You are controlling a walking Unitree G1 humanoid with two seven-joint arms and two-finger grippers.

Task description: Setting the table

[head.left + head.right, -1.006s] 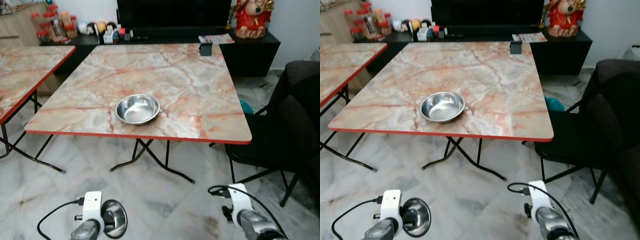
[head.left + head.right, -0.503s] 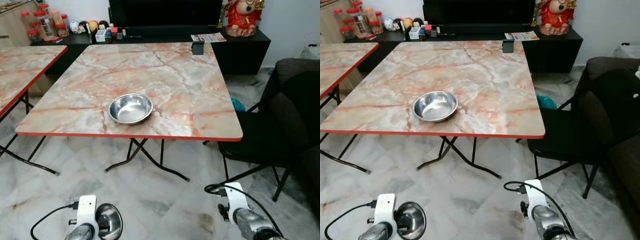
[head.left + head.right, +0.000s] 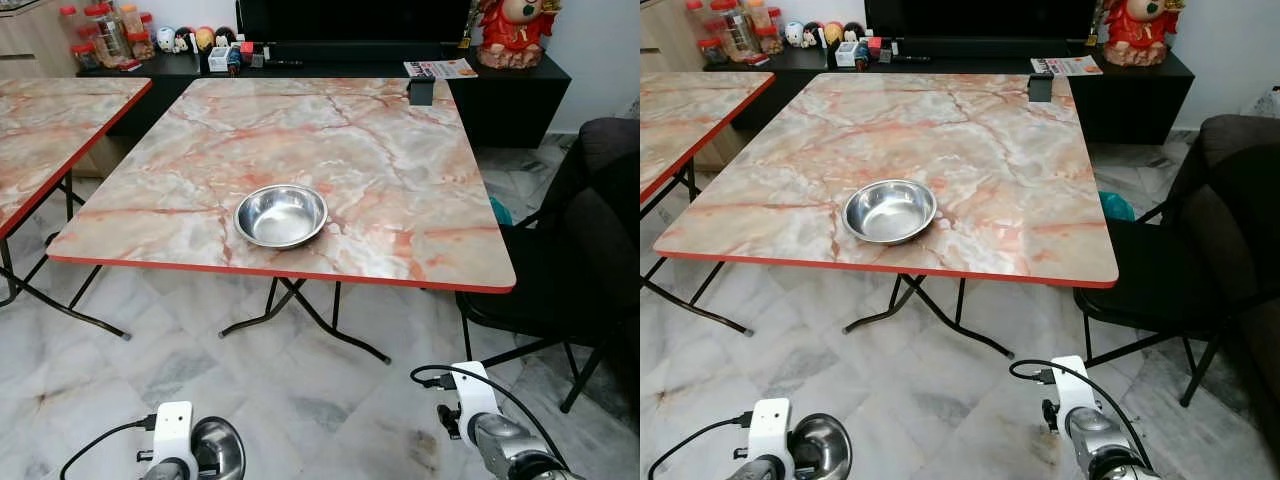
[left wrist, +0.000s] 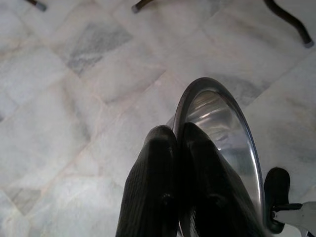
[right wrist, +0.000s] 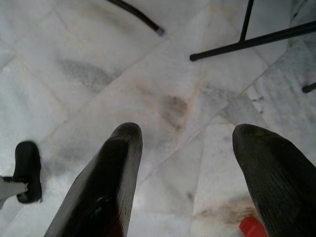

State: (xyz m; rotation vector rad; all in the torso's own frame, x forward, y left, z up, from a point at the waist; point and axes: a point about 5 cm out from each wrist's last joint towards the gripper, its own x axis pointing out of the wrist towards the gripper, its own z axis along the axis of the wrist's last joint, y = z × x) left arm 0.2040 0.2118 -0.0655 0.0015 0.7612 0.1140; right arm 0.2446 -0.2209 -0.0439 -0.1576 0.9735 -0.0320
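Left tool (image 4: 175, 136) is clamped shut on the rim of a steel bowl (image 4: 222, 133), one black finger (image 4: 153, 182) outside the wall and the other inside, and it carries the bowl low over the marble floor (image 3: 150, 360), short of the counter (image 3: 390, 170). Right tool (image 5: 187, 143) hangs idle with its fingers spread wide and nothing between them, above the floor near the black chair (image 3: 590, 240).

On the counter a second steel bowl (image 3: 281, 215) already sits close to the near, red-trimmed edge, left of centre. At the far edge stands a small dark holder (image 3: 421, 91). Another counter of the same pattern (image 3: 50, 140) stands off to the left.

The carried bowl hangs on edge from a thin rim pinch, so the grip looks weak: a jolt while walking or lifting could let the smooth steel twist or slip out and drop to the hard floor. Raising the arm from this low spot also risks knocking the bowl against the underside or red edge of the counter. Setting it down too close could strike the bowl already placed and nudge it toward the near edge.
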